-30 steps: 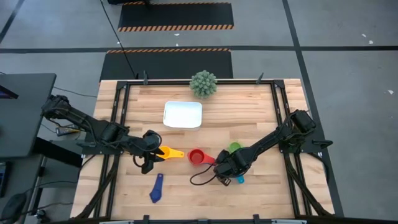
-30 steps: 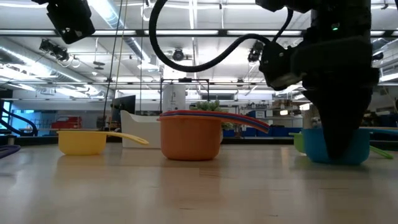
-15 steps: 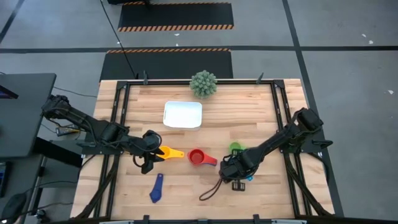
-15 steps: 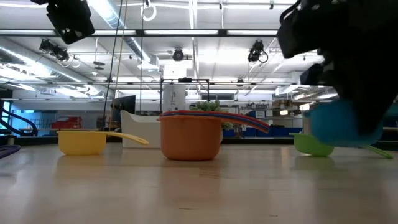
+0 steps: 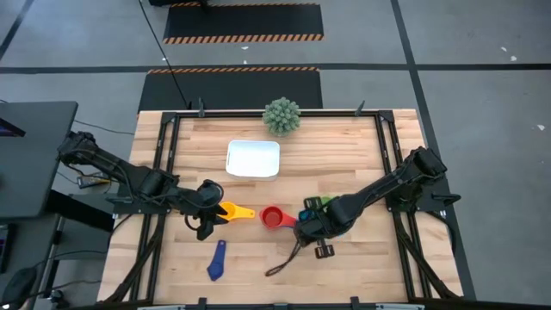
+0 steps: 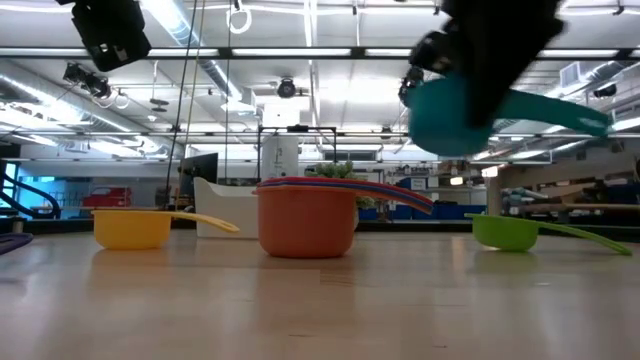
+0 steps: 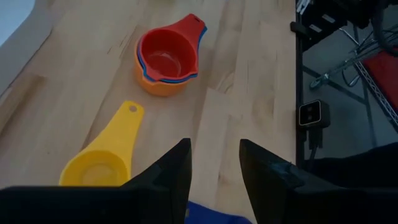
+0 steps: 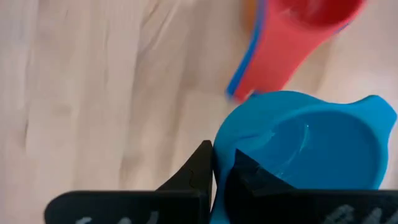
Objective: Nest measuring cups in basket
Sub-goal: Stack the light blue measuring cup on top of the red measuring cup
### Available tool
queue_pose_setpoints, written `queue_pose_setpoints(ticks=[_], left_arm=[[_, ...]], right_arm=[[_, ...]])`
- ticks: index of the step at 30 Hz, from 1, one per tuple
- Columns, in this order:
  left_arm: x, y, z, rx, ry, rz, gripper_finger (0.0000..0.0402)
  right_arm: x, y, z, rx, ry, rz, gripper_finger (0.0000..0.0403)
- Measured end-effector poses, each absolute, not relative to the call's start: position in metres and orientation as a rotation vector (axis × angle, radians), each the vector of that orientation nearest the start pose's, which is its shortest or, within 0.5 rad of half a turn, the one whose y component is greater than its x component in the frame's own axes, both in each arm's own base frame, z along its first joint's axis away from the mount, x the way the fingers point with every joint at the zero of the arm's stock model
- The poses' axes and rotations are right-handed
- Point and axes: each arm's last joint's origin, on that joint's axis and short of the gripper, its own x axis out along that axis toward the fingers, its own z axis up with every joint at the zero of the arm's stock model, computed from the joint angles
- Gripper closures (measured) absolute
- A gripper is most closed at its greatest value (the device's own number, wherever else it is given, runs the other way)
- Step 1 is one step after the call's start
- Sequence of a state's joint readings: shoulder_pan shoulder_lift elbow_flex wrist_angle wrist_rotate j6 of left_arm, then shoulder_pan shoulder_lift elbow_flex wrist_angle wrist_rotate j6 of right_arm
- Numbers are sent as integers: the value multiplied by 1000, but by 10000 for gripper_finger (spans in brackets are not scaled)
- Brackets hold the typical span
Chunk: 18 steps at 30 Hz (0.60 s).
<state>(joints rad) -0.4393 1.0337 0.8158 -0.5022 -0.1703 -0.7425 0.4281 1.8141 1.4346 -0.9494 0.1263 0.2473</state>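
Note:
My right gripper (image 8: 221,158) is shut on the light blue cup (image 6: 450,115), held in the air beside the nested stack of red, blue and orange cups (image 6: 307,218). In the high view this gripper (image 5: 310,228) sits just right of that stack (image 5: 274,217). The green cup (image 6: 505,232) and the yellow cup (image 5: 234,210) rest on their bases on the table. A navy cup (image 5: 215,260) lies near the near edge. The white basket (image 5: 253,158) sits farther back. My left gripper (image 7: 214,155) is open, next to the yellow cup (image 7: 102,162). My right gripper pinches the light blue cup's wall at the rim (image 8: 219,146), with one finger (image 8: 249,177) inside the bowl and the other (image 8: 196,168) outside. The fingers come from above. The cup is lifted clear of the table, its handle (image 6: 560,110) sticking out roughly level.
A spiky grey-green ball plant (image 5: 281,115) stands at the far edge behind the basket. A dark cable (image 5: 284,263) trails on the wood near my right gripper. Bare wood lies between the basket and the cups.
My right gripper has lifted the light blue cup off the table, where it stood by the green cup, and carried it up and toward the table's left, close to the red stack. The green cup has stayed in place.

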Motion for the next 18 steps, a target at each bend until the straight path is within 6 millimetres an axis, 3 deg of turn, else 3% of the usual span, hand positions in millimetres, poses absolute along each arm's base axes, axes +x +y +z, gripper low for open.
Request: queue_pose_setpoints(ticks=[10, 18], left_arm=[[189, -85, 278, -584, 720, -17, 260], [178, -78, 299, -633, 572, -36, 260]], right_arm=[[353, 120, 271, -177, 1139, 52, 376], [364, 120, 305, -208, 994, 40, 376]])
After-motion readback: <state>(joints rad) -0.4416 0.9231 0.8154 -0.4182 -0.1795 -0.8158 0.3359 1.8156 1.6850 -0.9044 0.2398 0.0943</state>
